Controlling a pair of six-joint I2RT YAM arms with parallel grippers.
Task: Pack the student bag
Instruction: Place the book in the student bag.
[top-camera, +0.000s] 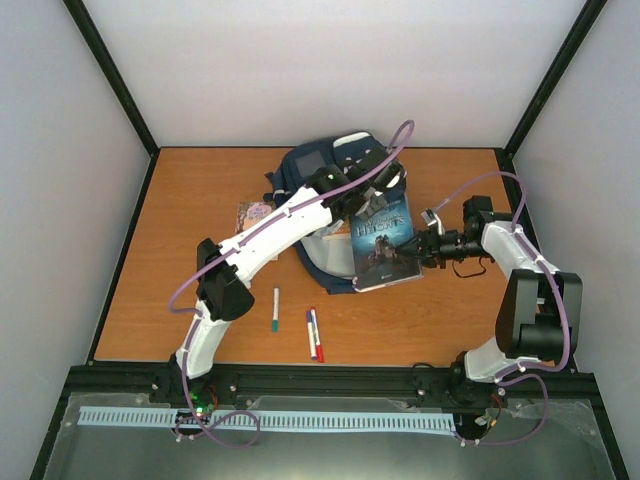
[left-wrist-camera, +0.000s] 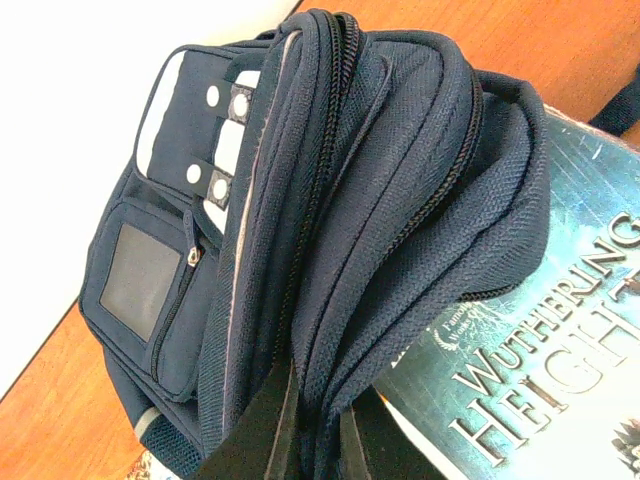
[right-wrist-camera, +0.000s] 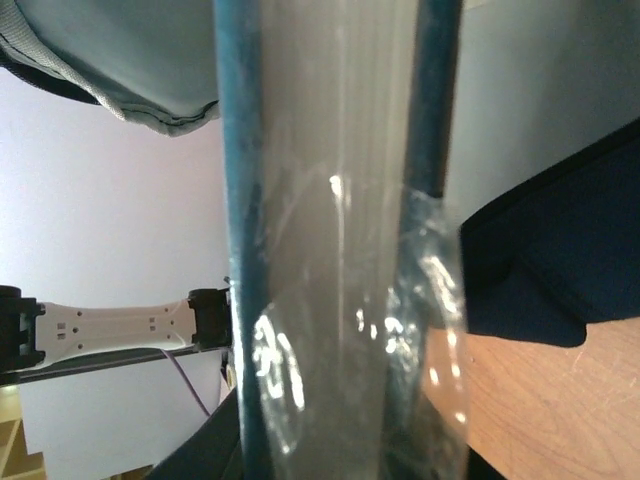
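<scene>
Overhead view of a wooden table (top-camera: 190, 230) w/ two robot arms. The student bag (top-camera: 303, 166), navy, sits at back centre, its zippered folds bunched up. Left gripper (left-wrist-camera: 318, 440) is pinched tight on the bag's fabric edge, lifting it. Right gripper (top-camera: 421, 247) is clamped on the right edge of a plastic-wrapped book (top-camera: 383, 240), "Wuthering Heights", whose top end is tucked under the bag's rim. Nearer the arms lie a green-tipped marker (top-camera: 274, 309) and two pens (top-camera: 314, 334) side by side. A small patterned item (top-camera: 253, 214) lies just left of the bag.
</scene>
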